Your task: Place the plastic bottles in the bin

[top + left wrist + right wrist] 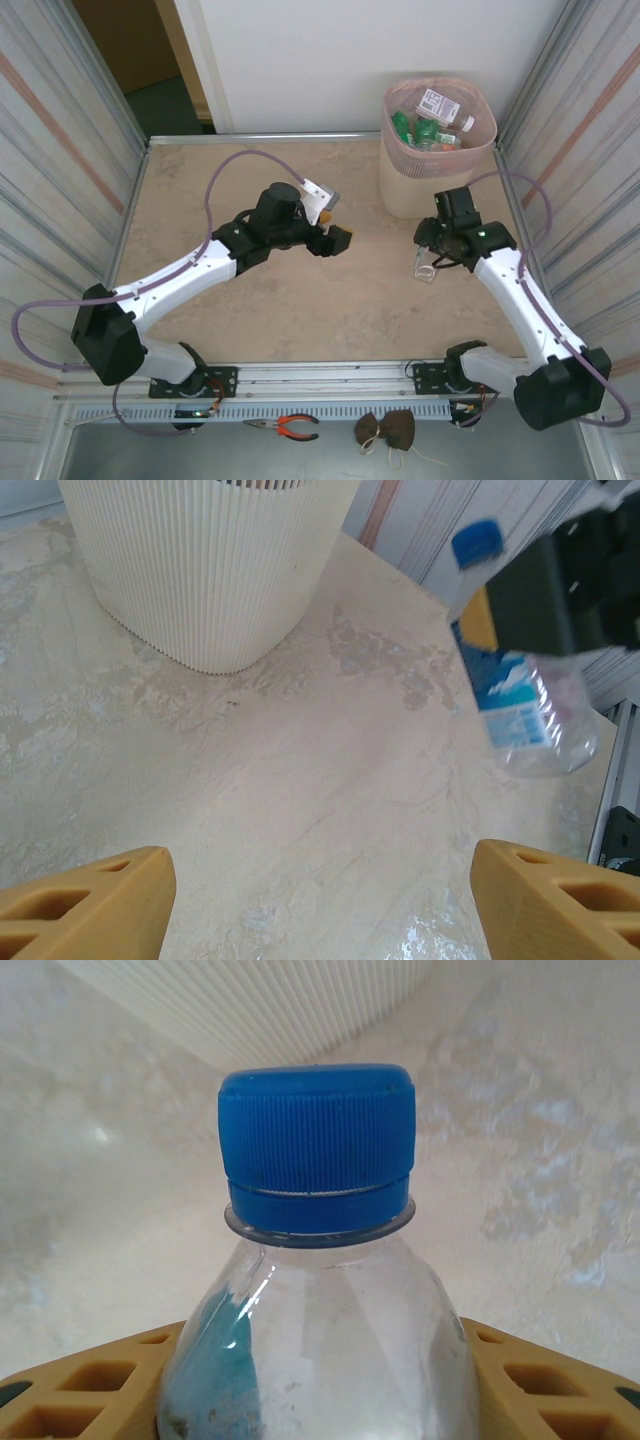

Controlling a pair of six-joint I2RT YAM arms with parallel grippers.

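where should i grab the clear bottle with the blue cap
Grip the clear body just below the shoulder, coming down from above with one finger on each side. The blue-capped bottle is round and widest there, while its cap is narrow and points toward the bin. The right gripper straddles it this way.
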